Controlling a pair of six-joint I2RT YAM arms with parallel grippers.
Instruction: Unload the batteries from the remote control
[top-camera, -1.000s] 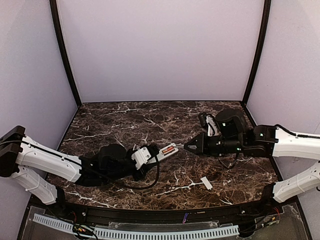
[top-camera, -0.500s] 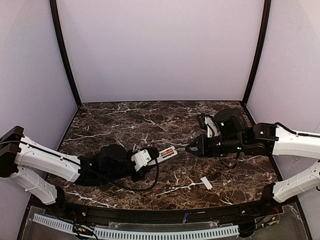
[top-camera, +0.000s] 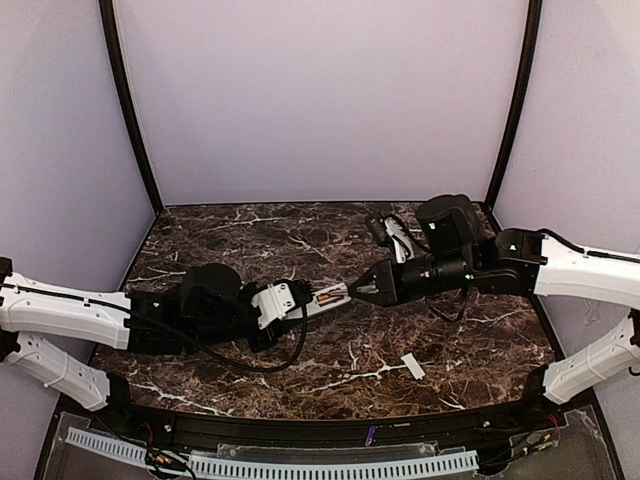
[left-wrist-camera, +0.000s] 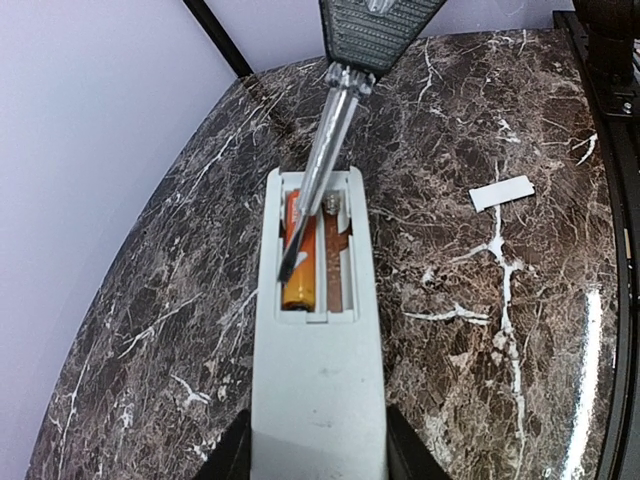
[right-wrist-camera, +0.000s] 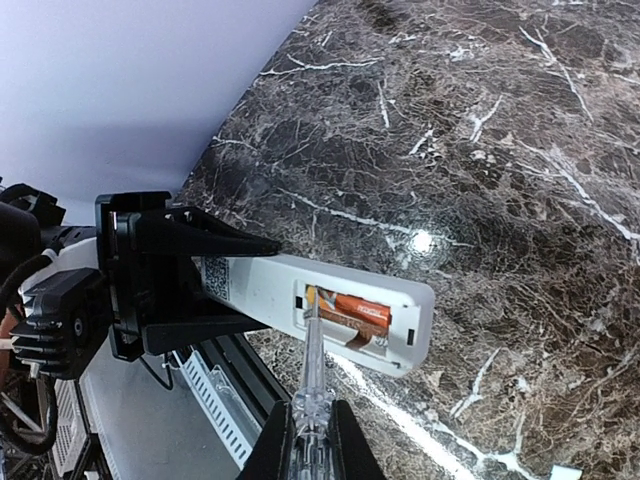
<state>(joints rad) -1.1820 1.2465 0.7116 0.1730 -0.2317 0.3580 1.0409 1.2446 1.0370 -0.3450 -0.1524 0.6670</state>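
Observation:
My left gripper (left-wrist-camera: 318, 455) is shut on the remote control (left-wrist-camera: 318, 370), a slim white bar held back side up with its battery recess uncovered. One orange battery (left-wrist-camera: 300, 262) lies in the recess's left slot; the slot beside it shows only a brown strip. My right gripper (right-wrist-camera: 305, 440) is shut on a clear-handled tool (right-wrist-camera: 312, 370) whose dark tip rests against the battery (right-wrist-camera: 355, 310) at the inner end of the recess. From above, the remote control (top-camera: 330, 297) bridges the left gripper (top-camera: 300, 305) and the right gripper (top-camera: 385, 285) at mid-table.
A small flat white cover piece (top-camera: 412, 366) lies on the dark marble table (top-camera: 250, 240) to the right front, also seen in the left wrist view (left-wrist-camera: 502, 193). Black frame posts and pale walls enclose the table's back and sides.
The right arm has moved left, bringing the tool's tip from over the remote's end further in along the battery recess. The left arm has shifted slightly, still holding the remote.

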